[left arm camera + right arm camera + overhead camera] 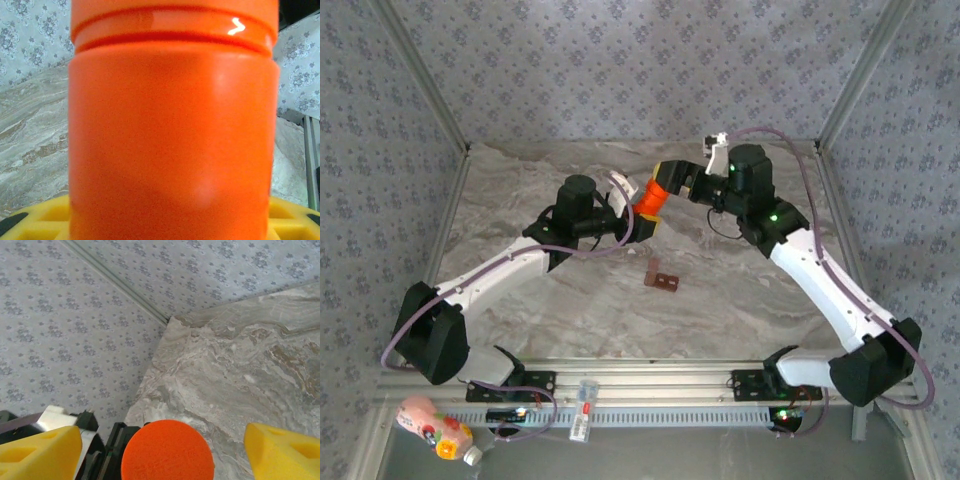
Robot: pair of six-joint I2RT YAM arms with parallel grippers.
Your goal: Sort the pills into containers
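Containers [663,279] lie on the desk [570,310] along its front edge, apart from both arms. Behind them the orange bottle [650,203] — left jaws pinch its body; right jaws spread either side of its cap [167,450], not touching.

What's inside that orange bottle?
Its contents cannot be seen. The orange bottle has solid, opaque walls, and from the right wrist camera its round orange top is a flat disc with no opening. Whatever it holds is hidden.
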